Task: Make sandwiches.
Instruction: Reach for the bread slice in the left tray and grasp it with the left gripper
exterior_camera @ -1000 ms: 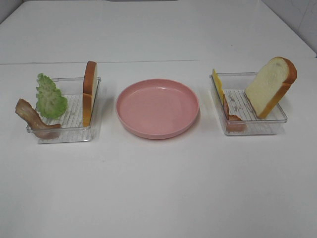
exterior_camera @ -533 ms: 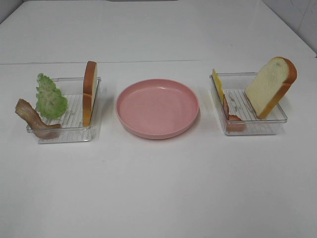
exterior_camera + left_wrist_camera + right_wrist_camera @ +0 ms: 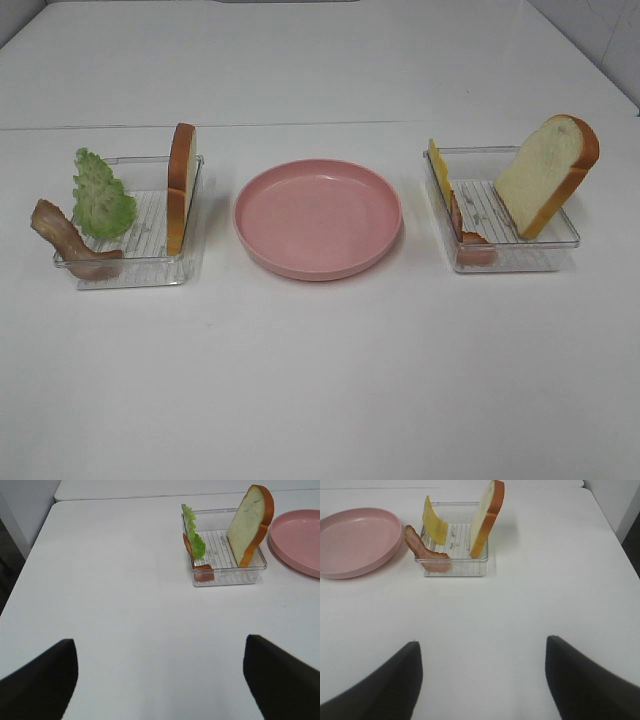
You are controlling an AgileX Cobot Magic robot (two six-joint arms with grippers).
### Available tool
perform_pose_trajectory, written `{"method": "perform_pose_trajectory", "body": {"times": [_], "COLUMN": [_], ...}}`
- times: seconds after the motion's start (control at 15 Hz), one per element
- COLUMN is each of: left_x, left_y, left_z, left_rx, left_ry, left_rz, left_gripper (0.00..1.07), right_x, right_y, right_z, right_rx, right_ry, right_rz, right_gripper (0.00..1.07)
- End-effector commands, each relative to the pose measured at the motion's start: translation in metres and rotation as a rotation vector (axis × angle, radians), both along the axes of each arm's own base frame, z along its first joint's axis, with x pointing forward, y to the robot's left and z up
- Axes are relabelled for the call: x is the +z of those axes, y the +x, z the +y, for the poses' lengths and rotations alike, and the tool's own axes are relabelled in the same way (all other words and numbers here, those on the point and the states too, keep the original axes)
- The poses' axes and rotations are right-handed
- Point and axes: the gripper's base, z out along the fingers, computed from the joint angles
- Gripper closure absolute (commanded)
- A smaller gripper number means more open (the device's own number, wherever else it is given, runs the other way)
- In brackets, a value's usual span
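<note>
The sandwich parts stand apart in two clear trays. The left tray (image 3: 130, 275) holds a bread slice (image 3: 181, 185) on edge, green lettuce (image 3: 101, 195) and a brown bacon strip (image 3: 62, 238) hanging over its rim. The right tray (image 3: 510, 262) holds a leaning bread slice (image 3: 548, 172), yellow cheese (image 3: 439, 170) and reddish ham (image 3: 465, 235). My left gripper (image 3: 160, 685) is open and empty, well short of the left tray (image 3: 227, 577). My right gripper (image 3: 482, 680) is open and empty, short of the right tray (image 3: 465, 570). Neither gripper shows in the exterior view.
A round pink plate (image 3: 318, 215) sits bare between the two trays on the white table. It also shows at the edge of the left wrist view (image 3: 300, 537) and of the right wrist view (image 3: 355, 540). The table's left edge (image 3: 30, 555) is near the left arm.
</note>
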Motion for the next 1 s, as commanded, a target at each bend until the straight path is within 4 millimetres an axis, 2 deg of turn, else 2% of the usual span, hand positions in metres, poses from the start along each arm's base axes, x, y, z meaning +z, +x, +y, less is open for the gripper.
{"method": "perform_pose_trajectory", "body": {"times": [0.07, 0.53, 0.73, 0.87, 1.0], "left_x": [0.000, 0.001, 0.011, 0.023, 0.032], "left_y": [-0.003, -0.003, 0.000, 0.013, 0.044], "left_z": [-0.001, -0.001, -0.004, -0.007, -0.008], "left_rx": [-0.001, 0.000, -0.023, -0.041, -0.052], "left_ry": [-0.002, -0.016, -0.052, -0.099, -0.163], "left_rz": [-0.031, -0.034, -0.076, -0.106, -0.052], "left_gripper": [0.22, 0.22, 0.22, 0.22, 0.26], "right_x": [0.000, 0.000, 0.000, 0.000, 0.000], "right_y": [0.000, 0.000, 0.000, 0.000, 0.000], "right_z": [0.000, 0.000, 0.000, 0.000, 0.000], "right_rx": [-0.008, -0.008, -0.008, -0.008, -0.008], "right_ry": [-0.009, -0.009, -0.009, -0.009, -0.009], "right_rz": [-0.016, -0.016, -0.016, -0.016, -0.016], "right_gripper": [0.41, 0.41, 0.41, 0.41, 0.41]}}
